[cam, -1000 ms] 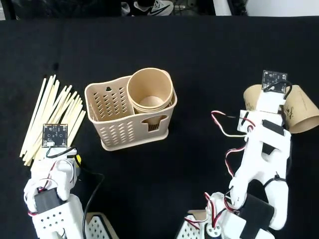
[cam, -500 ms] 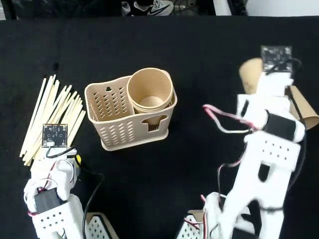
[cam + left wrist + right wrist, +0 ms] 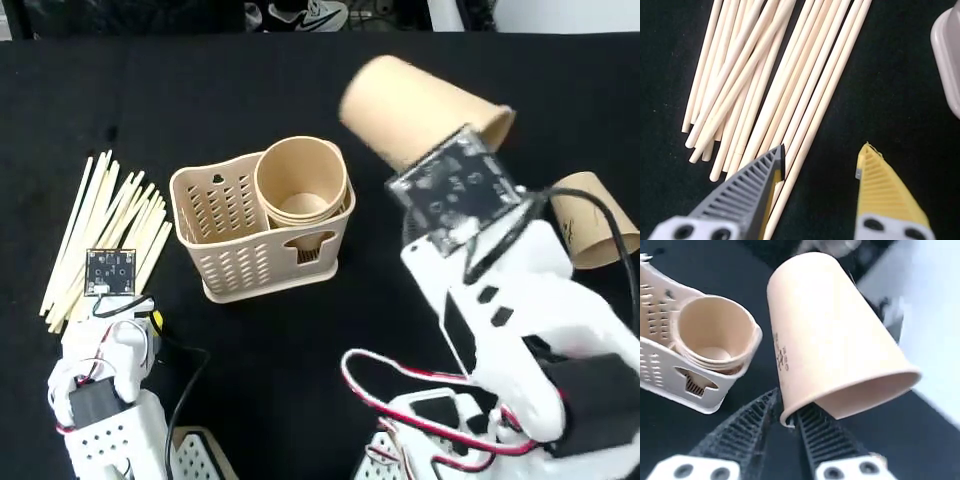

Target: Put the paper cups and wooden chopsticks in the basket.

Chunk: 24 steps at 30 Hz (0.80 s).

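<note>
My right gripper point(image 3: 789, 415) is shut on the rim of a tan paper cup point(image 3: 830, 340), held in the air to the right of the basket; in the high view this cup point(image 3: 415, 105) lies on its side above the right arm's wrist board. The beige basket point(image 3: 225, 240) holds stacked paper cups point(image 3: 300, 180) in its right half. Another paper cup point(image 3: 590, 220) lies on the table at the far right. Wooden chopsticks point(image 3: 100, 225) lie fanned out left of the basket. My left gripper point(image 3: 820, 155) is open just above the chopsticks' point(image 3: 775, 85) near ends.
A black cloth point(image 3: 420, 60) covers the table. The basket's corner point(image 3: 947, 55) shows in the left wrist view. Red and white cables point(image 3: 400, 375) loop around the right arm's base. Shoes point(image 3: 300, 14) lie beyond the table's far edge.
The right arm has lifted one paper cup off the table at the far right and carried it up and leftward, nearer the basket. The left arm has stayed still.
</note>
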{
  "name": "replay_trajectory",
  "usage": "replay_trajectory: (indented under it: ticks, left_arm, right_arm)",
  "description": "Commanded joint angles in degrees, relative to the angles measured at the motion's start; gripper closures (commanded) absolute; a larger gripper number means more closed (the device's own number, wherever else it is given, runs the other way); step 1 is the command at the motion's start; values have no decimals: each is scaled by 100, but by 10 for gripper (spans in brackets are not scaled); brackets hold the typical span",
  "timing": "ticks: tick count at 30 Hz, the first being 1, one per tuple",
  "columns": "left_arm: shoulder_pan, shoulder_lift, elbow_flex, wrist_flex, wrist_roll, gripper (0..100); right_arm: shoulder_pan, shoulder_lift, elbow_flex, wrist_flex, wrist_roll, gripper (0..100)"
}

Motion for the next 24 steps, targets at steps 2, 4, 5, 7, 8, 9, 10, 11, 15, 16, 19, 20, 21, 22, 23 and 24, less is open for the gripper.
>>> replay_trajectory:
  ticks: [2, 4, 5, 7, 8, 9, 10, 11, 15, 16, 19, 20, 21, 22, 23, 24]
  left_arm:
    - [-57, -35, 31, 18, -44, 755]
    - [-57, -35, 31, 18, -44, 755]
    - [-57, -35, 31, 18, -44, 755]
    - [-57, -35, 31, 18, -44, 755]
    - [-57, -35, 31, 18, -44, 755]
    - [-57, -35, 31, 18, -44, 755]
    - [-57, -35, 31, 18, -44, 755]
    - [-57, -35, 31, 18, -44, 755]
    - [-57, -35, 31, 18, -44, 755]
    - [-57, -35, 31, 18, -44, 755]
    - [-57, -35, 31, 18, -44, 755]
    - [-57, -35, 31, 18, -44, 755]
    - [-57, -35, 31, 18, -44, 755]
    - [-57, -35, 31, 18, -44, 755]
    - [-57, -35, 31, 18, -44, 755]
    - [-57, -35, 31, 18, -44, 755]
  right_arm:
    - [-308, 813, -936, 246, 554, 986]
    - [-325, 1103, -1086, 255, 800, 986]
    - [-334, 1200, -1121, 255, 897, 986]
    - [-343, 1279, -1138, 255, 1169, 985]
    - [-343, 1288, -1103, 264, 1336, 985]
    - [-378, 1270, -1059, 264, 1459, 985]
    - [-396, 1235, -989, 273, 1574, 985]
    - [-396, 1182, -901, 273, 1662, 985]
    - [-721, 998, -532, 273, 1846, 985]
    - [-826, 989, -462, 273, 1846, 985]
    - [-1064, 980, -277, 264, 1855, 985]
    - [-1081, 980, -224, 264, 1864, 985]
    - [-1081, 980, -163, 264, 1934, 985]
    - [-1073, 989, -75, 264, 2022, 985]
    - [-1055, 989, 40, 264, 2092, 985]
    - [-1046, 980, 171, 264, 2154, 985]
